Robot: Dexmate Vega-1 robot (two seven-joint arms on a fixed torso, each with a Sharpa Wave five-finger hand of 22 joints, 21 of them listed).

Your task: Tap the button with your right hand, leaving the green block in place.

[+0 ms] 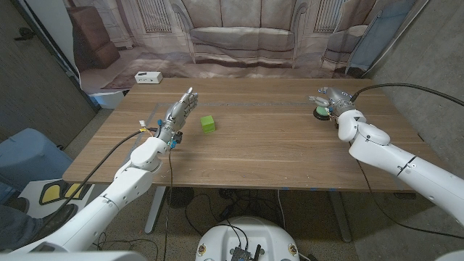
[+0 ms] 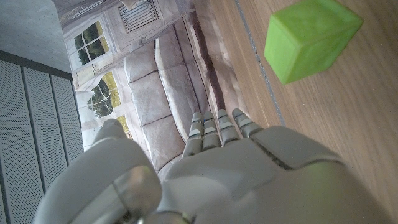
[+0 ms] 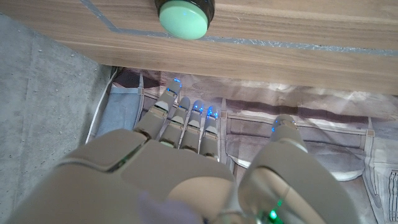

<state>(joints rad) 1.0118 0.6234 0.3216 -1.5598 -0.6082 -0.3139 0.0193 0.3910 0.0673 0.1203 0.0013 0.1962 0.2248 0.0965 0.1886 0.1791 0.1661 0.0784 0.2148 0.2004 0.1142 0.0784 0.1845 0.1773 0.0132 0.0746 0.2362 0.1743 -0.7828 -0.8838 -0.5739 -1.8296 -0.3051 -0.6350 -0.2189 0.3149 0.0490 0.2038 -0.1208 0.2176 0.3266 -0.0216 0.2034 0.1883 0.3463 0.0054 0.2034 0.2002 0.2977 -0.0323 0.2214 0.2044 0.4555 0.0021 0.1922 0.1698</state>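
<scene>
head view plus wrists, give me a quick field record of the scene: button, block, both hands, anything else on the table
button: pale green cap on a dark base, far right part of the table
green block: left of centre, on the wood, nothing touching it
right hand: above the button, fingers apart, holding nothing; not touching the cap
left hand: just left of the block, fingers extended, apart from it
other: small white box at the far left corner

You face a wooden tabletop [image 1: 261, 156]. A green block [image 1: 208, 124] lies left of its middle, and a green-capped button [image 1: 318, 111] sits near its far right edge, well apart from it.
</scene>
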